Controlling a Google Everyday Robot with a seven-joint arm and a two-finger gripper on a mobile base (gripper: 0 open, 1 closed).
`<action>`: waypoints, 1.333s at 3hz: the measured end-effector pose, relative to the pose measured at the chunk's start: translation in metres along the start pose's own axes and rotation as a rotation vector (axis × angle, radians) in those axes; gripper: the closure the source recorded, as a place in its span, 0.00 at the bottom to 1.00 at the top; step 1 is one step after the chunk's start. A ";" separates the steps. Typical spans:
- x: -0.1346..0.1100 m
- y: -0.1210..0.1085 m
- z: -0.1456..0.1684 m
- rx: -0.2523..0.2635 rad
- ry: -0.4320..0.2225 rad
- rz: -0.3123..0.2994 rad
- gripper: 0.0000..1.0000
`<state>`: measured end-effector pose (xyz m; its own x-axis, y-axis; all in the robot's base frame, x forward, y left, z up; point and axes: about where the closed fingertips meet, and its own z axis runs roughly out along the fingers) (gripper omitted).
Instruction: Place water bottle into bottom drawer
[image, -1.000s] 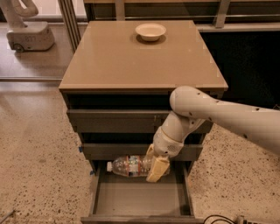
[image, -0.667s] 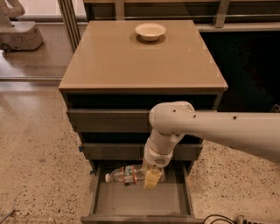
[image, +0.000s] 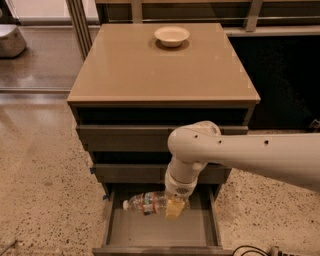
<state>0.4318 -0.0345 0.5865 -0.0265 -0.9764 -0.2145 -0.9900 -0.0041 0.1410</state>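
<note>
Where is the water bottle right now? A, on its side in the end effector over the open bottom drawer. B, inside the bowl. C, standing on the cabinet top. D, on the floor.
A: the end effector, low in front of the cabinet, grips the water bottle lying sideways, cap toward the picture's left, over the floor of the open bottom drawer.

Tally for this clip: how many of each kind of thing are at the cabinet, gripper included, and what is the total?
Bottles: 1, the water bottle, in the gripper over the bottom drawer.
Bowls: 1, the bowl on the cabinet.
Cabinets: 1.
Drawers: 3, bottom one open.
Grippers: 1.
Total: 7.
</note>
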 end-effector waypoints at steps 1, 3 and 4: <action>0.035 -0.003 0.048 0.070 0.077 0.066 1.00; 0.039 -0.053 0.133 0.139 -0.357 0.428 1.00; 0.034 -0.071 0.131 0.138 -0.483 0.500 1.00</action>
<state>0.4835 -0.0392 0.4426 -0.5091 -0.6487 -0.5657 -0.8509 0.4781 0.2175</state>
